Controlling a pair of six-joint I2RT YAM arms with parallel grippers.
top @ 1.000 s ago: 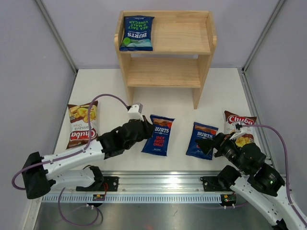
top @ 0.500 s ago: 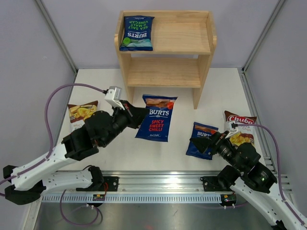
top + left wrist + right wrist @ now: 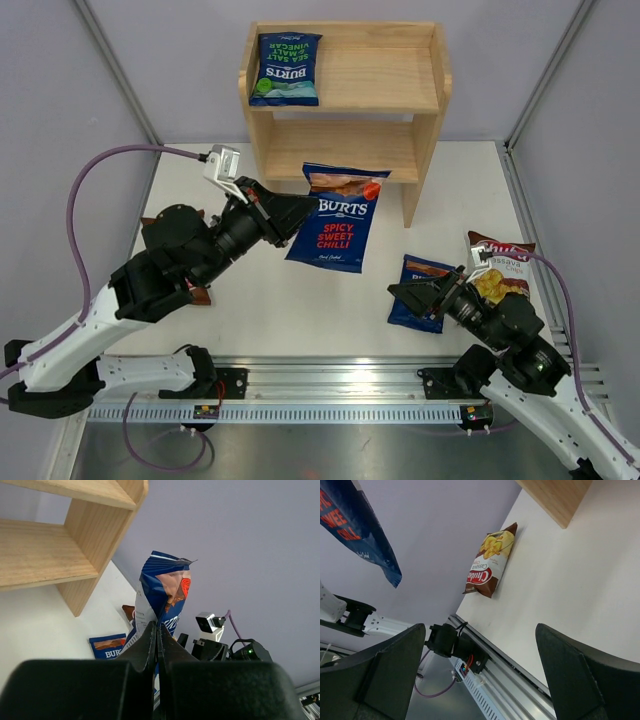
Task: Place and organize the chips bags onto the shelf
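Note:
My left gripper [image 3: 298, 212] is shut on the left edge of a blue BURTS "Spicy Sweet Chilli" chips bag [image 3: 335, 222], which hangs in the air just in front of the wooden shelf's [image 3: 345, 150] lower tier. In the left wrist view the jaws [image 3: 158, 630] pinch that bag [image 3: 165, 587]. A green-accented BURTS bag [image 3: 286, 68] lies on the top tier's left end. My right gripper [image 3: 418, 297] stands open over another BURTS bag [image 3: 430, 277] on the table. One Chuba bag [image 3: 500, 262] lies at the right. The other Chuba bag [image 3: 490, 562] lies at the left, mostly under my left arm.
Grey walls close in the white table [image 3: 300, 320] on both sides and behind the shelf. A metal rail [image 3: 330, 385] runs along the near edge by the arm bases. The shelf's right leg [image 3: 410, 200] stands on the table near the right-hand bags.
My left arm lifted the Spicy Sweet Chilli bag off the table and carried it up toward the shelf. The right gripper shifted slightly left over the other BURTS bag, staying open.

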